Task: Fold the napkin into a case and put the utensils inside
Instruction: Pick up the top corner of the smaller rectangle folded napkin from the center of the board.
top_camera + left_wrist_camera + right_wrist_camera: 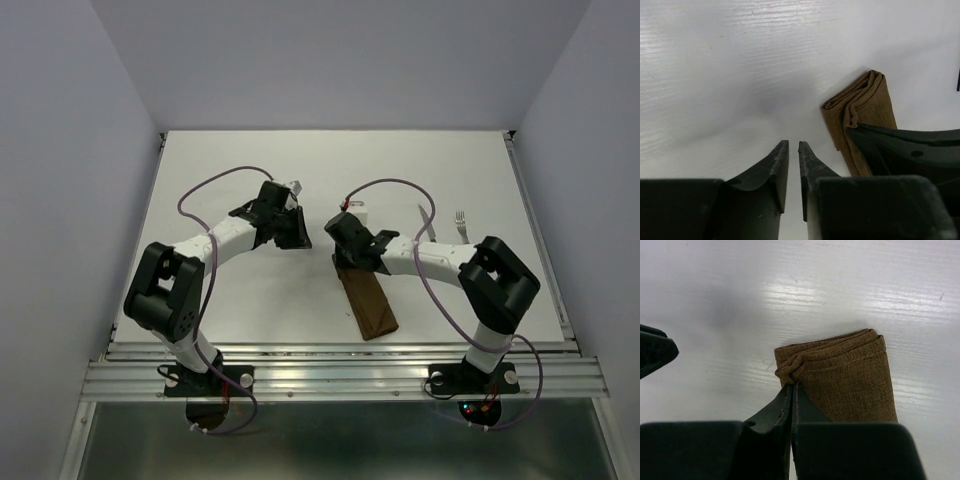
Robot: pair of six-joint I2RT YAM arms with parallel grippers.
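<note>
Napkin (368, 305) lying folded into a narrow pouch on the counter (270, 310), by the right arm | right tool (791, 386) closed, pinching its bunched corner | left tool (793, 144) hanging slightly parted, empty | I am aiming to lift only the top layer, slowly, without dragging the folds.

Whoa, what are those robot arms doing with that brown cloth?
They are turning a brown napkin into a pouch for cutlery. The folded napkin lies as a narrow strip on the white table. The right tool is shut, pinching one bunched corner of it. The left tool hangs just beside it, slightly open and holding nothing. A fork lies on the table off to the right, not yet tucked in.
</note>
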